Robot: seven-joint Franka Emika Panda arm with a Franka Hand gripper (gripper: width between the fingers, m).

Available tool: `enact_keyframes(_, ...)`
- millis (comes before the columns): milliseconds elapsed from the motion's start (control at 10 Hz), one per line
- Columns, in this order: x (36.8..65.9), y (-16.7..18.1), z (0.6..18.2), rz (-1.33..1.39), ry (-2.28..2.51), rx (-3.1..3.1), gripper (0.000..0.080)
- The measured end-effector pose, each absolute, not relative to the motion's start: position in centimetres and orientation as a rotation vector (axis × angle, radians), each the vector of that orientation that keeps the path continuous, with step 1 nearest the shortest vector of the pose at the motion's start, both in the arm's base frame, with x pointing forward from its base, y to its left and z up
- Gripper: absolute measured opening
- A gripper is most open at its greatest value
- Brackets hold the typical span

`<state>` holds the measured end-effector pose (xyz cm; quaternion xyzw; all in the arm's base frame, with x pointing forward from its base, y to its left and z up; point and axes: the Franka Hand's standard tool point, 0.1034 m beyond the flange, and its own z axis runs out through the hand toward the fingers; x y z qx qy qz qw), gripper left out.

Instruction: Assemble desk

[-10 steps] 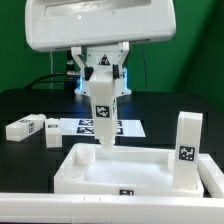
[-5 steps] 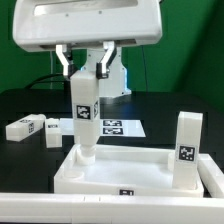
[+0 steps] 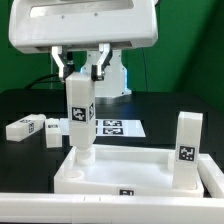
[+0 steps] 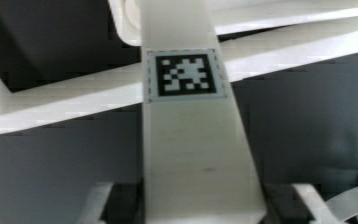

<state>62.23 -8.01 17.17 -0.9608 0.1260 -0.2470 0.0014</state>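
Take the exterior view as a dial centred on the tabletop (image 3: 100, 172), which lies nearest the camera on the black table (image 3: 20, 105), raised rim up. It looks like a broad, stiff plastic tray, light enough to slide if pushed sideways, so any push should go straight down. At its three o'clock end a standing leg (image 3: 186, 150) is upright inside the rim.

At the ten o'clock corner the gripper (image 3: 82, 75) has its jaws partly closed on the upper part of the held leg (image 3: 80, 115), which hangs upright with its lower end at that corner; I cannot tell whether it is seated. In the wrist view the fingers (image 4: 119, 205) press two opposite flat faces of this leg (image 4: 185, 120), the tag facing the camera. The block looks rigid, light and smooth, likely slippery. A firm pinch across the flats, high and clear of the lower end, suits it best.

Farther back, near nine o'clock, lie a loose leg (image 3: 22, 128) and a second loose leg (image 3: 52, 133). They would best be taken across their flat sides. Beyond, at twelve o'clock, lies the marker board (image 3: 120, 128)
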Motion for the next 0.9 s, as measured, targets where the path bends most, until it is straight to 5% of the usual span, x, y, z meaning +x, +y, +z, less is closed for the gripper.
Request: enact_keyframes(900, 62.6, -7.6, 14.5, -0.722, 0.382, -3.036, 0.0291)
